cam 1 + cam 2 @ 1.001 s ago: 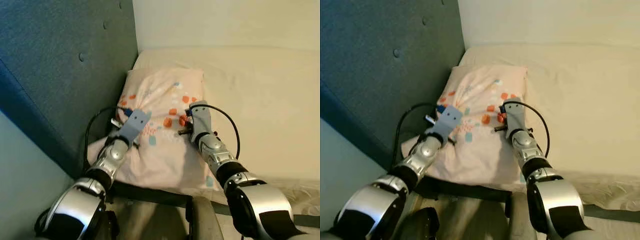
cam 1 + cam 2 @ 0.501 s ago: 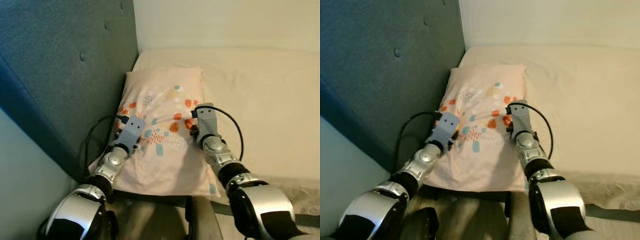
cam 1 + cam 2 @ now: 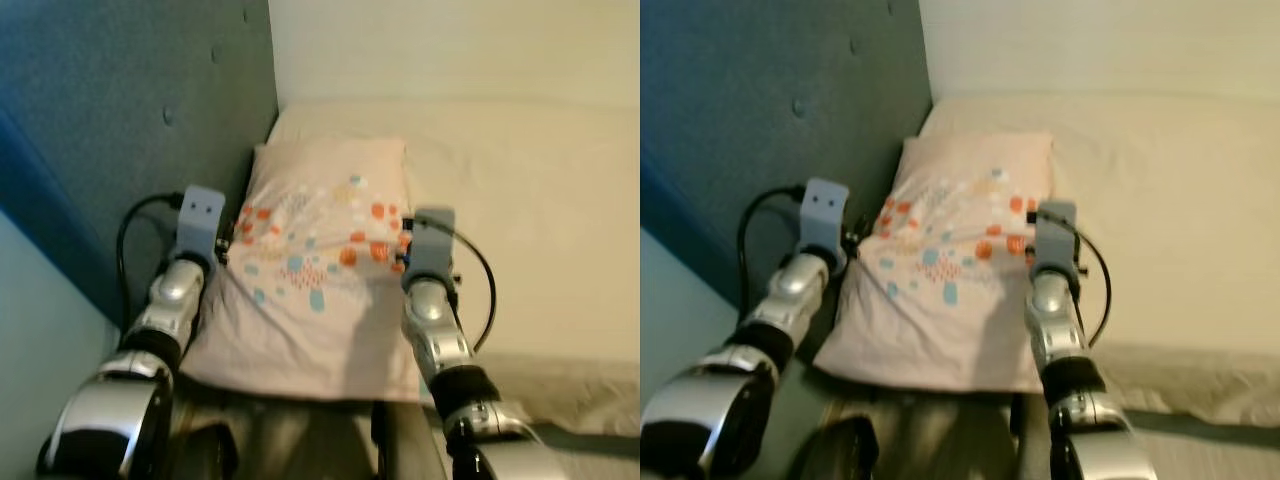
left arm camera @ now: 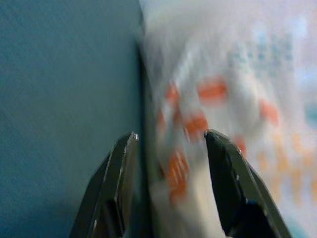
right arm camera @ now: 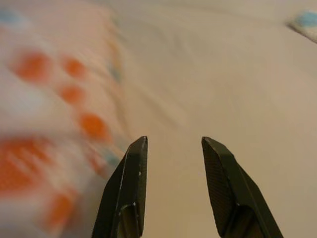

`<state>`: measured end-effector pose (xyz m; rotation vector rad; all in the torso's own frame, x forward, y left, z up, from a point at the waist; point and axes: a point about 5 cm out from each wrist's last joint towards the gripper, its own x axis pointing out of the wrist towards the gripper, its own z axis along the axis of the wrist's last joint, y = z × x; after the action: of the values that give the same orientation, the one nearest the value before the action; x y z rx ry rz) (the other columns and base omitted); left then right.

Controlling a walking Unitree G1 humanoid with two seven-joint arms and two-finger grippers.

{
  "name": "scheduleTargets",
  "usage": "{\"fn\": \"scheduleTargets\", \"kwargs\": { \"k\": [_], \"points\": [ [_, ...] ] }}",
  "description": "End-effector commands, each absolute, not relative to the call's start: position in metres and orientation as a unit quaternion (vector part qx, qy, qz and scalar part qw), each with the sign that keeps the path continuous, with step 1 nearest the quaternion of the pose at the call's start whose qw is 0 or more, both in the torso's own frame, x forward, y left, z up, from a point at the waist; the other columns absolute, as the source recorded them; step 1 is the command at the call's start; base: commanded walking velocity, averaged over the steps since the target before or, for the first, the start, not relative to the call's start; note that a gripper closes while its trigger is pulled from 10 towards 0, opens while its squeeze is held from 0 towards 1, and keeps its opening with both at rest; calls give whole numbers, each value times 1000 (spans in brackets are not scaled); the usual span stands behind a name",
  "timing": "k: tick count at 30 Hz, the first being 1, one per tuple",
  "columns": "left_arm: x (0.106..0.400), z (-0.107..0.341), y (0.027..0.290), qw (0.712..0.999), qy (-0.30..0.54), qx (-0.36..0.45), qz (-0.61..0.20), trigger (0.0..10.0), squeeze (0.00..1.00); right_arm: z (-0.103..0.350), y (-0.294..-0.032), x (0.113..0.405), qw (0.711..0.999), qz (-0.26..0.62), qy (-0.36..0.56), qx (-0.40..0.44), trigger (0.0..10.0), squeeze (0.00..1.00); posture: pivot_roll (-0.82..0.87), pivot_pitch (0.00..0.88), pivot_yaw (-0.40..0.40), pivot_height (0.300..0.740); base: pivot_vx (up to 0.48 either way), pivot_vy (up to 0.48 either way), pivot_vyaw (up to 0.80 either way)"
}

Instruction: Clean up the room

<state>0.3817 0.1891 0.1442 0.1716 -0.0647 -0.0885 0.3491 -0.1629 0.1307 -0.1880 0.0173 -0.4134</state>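
Note:
A pale pink pillow (image 3: 320, 260) with orange and blue spots lies flat on the cream mattress (image 3: 540, 200), up against the blue padded headboard (image 3: 120, 120). My left gripper (image 4: 171, 148) is at the pillow's left edge beside the headboard, open, with the pillow's edge between the fingers but not gripped. My right gripper (image 5: 173, 148) is at the pillow's right edge over the sheet, open and holding nothing. The arms show on either side of the pillow, left arm (image 3: 175, 290) and right arm (image 3: 430, 300).
A cream wall (image 3: 450, 50) runs behind the bed. The headboard stands close on the left. The mattress stretches wide to the right. The bed's near edge (image 3: 560, 400) is just in front of me.
The pillow was let go and now lies flat. Both grippers have moved apart from on top of the pillow to its left and right edges.

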Motion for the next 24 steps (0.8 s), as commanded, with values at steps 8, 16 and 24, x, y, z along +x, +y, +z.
{"fn": "scheduleTargets", "kwargs": {
  "k": [8,16,24],
  "points": [
    [357,133,201,971,-45,70,-224,10000,0,168,-167,338,985,-94,-120,-78,10000,0,-125,182,51,572,0,0,0],
    [330,104,164,860,25,209,-465,2549,0,182,-163,343,988,-14,-127,-90,10000,0,-127,187,54,572,0,0,0],
    [282,55,132,695,116,291,-647,0,0,197,-169,335,984,32,-116,-129,2902,0,-142,216,62,572,0,0,0]
  ]
}}
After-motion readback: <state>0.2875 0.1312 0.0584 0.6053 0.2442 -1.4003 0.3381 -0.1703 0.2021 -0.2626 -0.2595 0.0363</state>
